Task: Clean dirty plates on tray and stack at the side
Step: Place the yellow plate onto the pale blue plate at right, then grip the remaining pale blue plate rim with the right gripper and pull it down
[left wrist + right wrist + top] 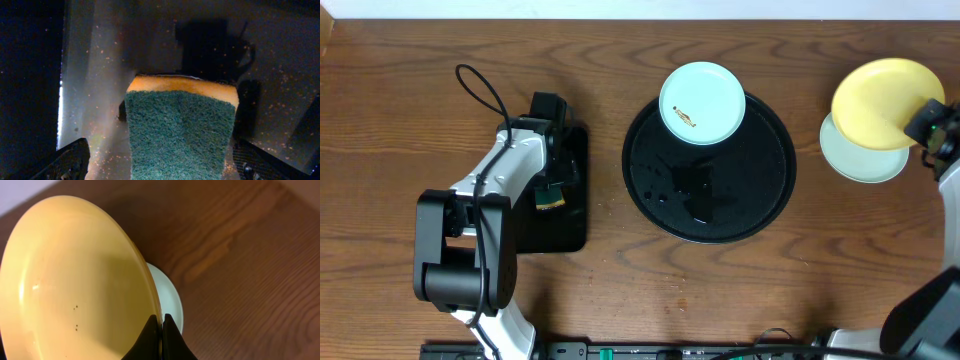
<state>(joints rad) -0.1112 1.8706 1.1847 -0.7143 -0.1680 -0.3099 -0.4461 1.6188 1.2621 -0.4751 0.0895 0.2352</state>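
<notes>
A pale yellow plate (pixel 882 103) hangs tilted at the far right, with my right gripper (pixel 923 120) shut on its rim. The right wrist view shows the jaws (pixel 161 325) pinching the yellow plate (pixel 75 280) at its edge, with a few tiny specks on its face. Under it a mint plate (pixel 865 158) lies on the table, its edge (pixel 169 297) peeking out. Another mint plate (pixel 702 103) with a small brown smear rests on the back rim of the round black tray (pixel 710 200). My left gripper (pixel 552 192) stands open astride a green-and-yellow sponge (pixel 180 130), with a gap on each side.
The sponge lies on a small rectangular black tray (pixel 565 235) at the left, under my left arm. The round tray's floor looks wet and shiny. A black cable loops behind the left arm (pixel 480 90). Bare wooden table (pixel 610 300) lies between the two trays.
</notes>
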